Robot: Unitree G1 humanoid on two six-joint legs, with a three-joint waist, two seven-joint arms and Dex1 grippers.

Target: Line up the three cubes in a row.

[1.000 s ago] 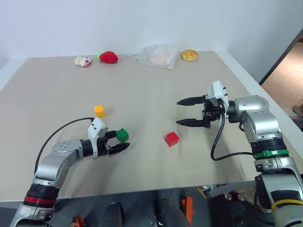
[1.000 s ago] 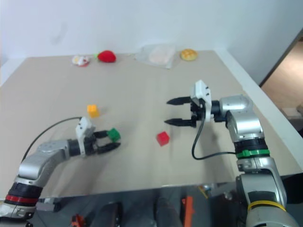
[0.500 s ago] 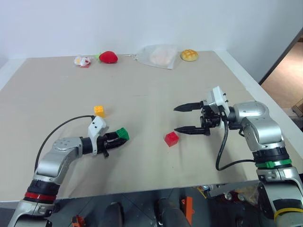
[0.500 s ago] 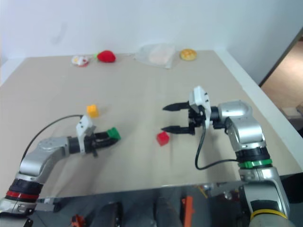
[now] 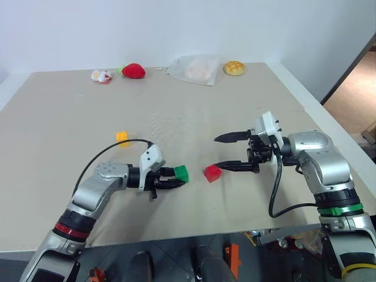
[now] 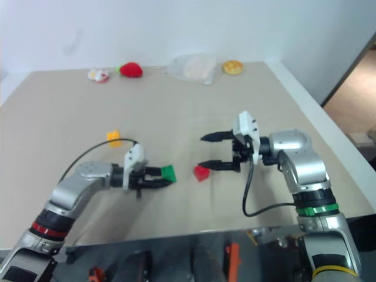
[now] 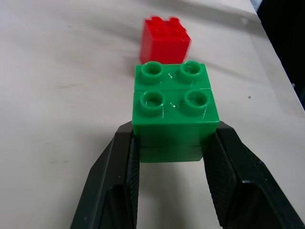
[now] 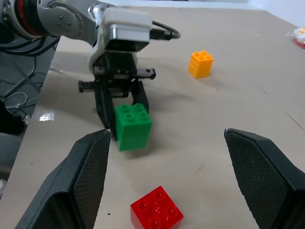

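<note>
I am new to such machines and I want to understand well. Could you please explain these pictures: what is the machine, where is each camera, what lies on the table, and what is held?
This is a humanoid robot with two arms, each ending in two black jaws. Two pictures come from cameras on its head, looking down over the table. The other two come from cameras on its wrists, looking along the jaws.

The left gripper has its jaws shut on the green cube, a small studded building block. The red cube lies on the table just beyond it. The right gripper hangs open near the red cube, holding nothing. The yellow-orange cube lies further back.

At the far edge lie a red strawberry toy, a round yellow bun, a clear plastic bag and a small white and red item.
</note>
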